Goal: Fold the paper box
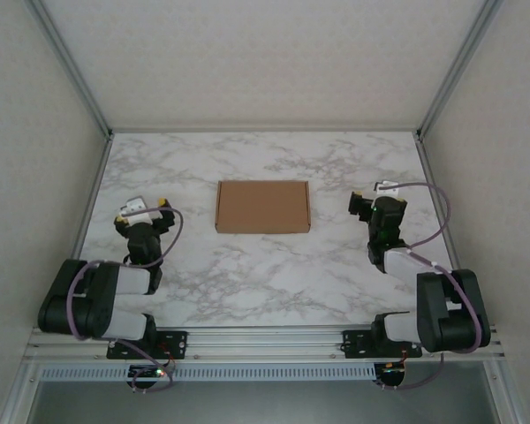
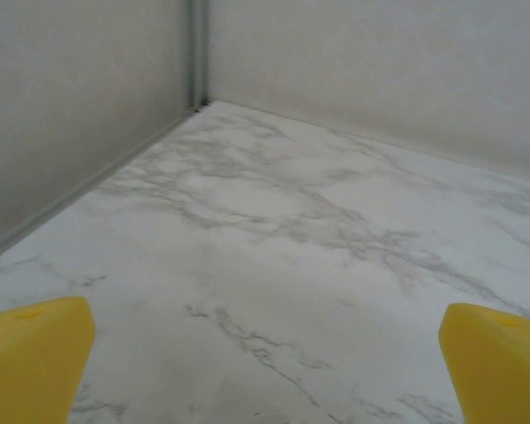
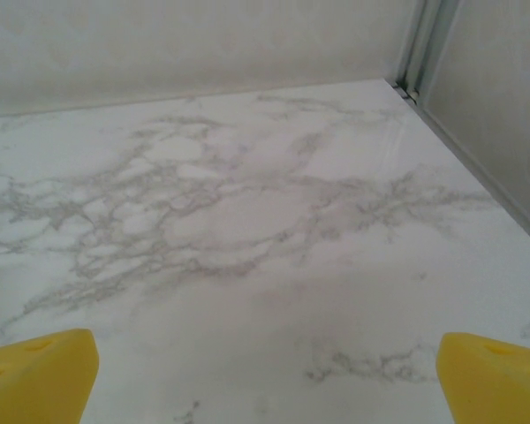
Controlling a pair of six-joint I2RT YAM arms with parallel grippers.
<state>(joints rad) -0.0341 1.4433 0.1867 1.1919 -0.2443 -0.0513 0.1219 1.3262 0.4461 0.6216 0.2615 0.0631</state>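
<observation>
Loads of bare marble table (image 1: 274, 274) on every side of the paper box (image 1: 262, 207) lying mid-table (it's low and flat), wide lanes both flanks, and walls (image 1: 35, 132) close off the left, right and far edges.

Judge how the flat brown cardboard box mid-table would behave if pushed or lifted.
The paper box looks thin and lies flat, so it probably slides rather than tips on the smooth marble-patterned table. Being cardboard, it is likely light and fairly stiff, though it may flex. Its low edges could be hard to pinch from above.
</observation>
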